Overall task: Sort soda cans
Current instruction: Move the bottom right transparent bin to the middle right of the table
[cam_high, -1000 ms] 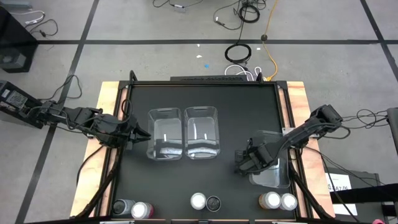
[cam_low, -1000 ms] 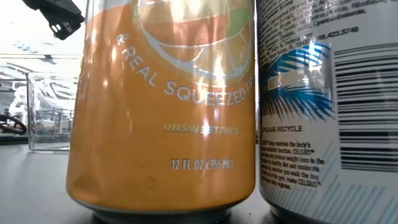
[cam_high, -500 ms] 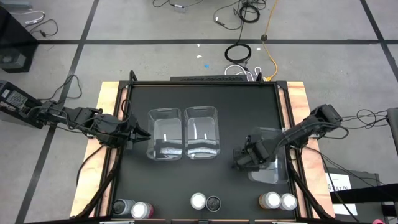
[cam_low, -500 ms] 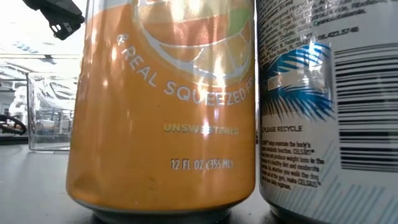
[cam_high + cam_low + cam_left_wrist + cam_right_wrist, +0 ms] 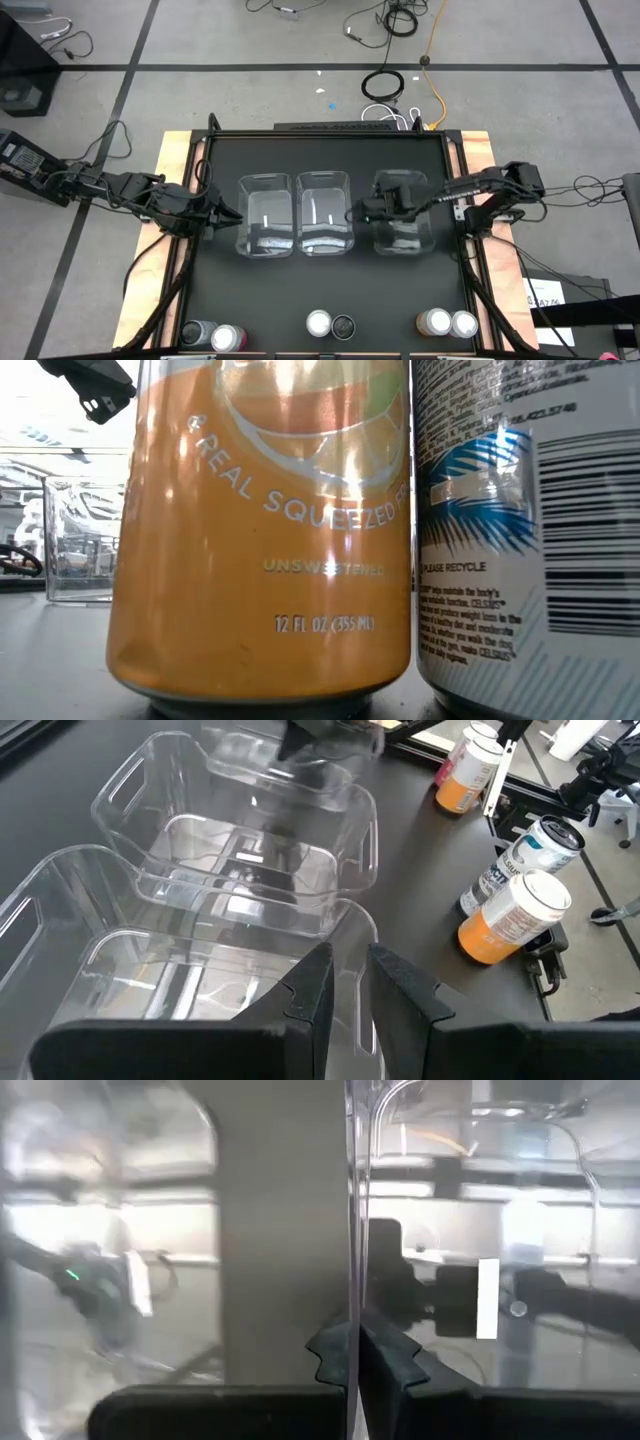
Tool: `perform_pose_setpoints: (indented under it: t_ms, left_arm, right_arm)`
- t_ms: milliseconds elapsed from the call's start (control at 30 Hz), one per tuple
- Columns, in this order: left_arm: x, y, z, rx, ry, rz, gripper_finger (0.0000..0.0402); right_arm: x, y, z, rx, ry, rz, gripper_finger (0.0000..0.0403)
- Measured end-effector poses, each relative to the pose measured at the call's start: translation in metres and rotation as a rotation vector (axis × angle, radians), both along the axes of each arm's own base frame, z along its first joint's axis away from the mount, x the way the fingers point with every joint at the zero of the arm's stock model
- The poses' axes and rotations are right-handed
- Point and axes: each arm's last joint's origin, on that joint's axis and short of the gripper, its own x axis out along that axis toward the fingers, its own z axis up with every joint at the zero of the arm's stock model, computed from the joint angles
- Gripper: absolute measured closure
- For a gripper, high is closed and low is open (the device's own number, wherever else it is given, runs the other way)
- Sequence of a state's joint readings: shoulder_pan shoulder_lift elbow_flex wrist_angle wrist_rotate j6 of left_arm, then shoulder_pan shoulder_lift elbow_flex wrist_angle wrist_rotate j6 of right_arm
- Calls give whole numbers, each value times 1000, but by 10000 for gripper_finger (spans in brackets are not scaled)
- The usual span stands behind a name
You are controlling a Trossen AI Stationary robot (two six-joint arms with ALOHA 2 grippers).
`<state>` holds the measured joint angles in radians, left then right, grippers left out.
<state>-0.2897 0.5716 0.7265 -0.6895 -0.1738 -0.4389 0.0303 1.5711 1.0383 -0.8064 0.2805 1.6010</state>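
**Three bins in a row, cans lined up at the six o'clock edge**

The right gripper (image 5: 362,213) has its jaws pinched on the wall of the third clear bin (image 5: 402,213), which sits just beside the middle bin (image 5: 324,212). The left gripper (image 5: 232,218) idles empty by the left bin (image 5: 266,213), jaws nearly closed. Six soda cans stand in pairs along the desk (image 5: 330,150) at six o'clock: a dark can (image 5: 197,333) with a pink one (image 5: 226,338), an orange can (image 5: 319,323) touching a white one (image 5: 343,325), and another pair (image 5: 449,323) toward five o'clock
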Motion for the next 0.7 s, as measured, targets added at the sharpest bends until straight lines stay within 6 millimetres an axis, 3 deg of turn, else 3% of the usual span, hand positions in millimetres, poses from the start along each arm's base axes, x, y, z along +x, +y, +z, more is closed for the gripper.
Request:
perform_pose_setpoints:
  t_ms: [233,467,700]
  left_arm:
    - [0,0,0,0,0,0,329]
    - [0,0,0,1,0,0,329]
    - [0,0,0,2,1,0,329]
  right_arm:
    - [12,-24,1,-27,-102,-26,402]
    - [34,-19,-14,-11,-123,-5,402]
    - [52,-17,-10,-15,-60,-6,402]
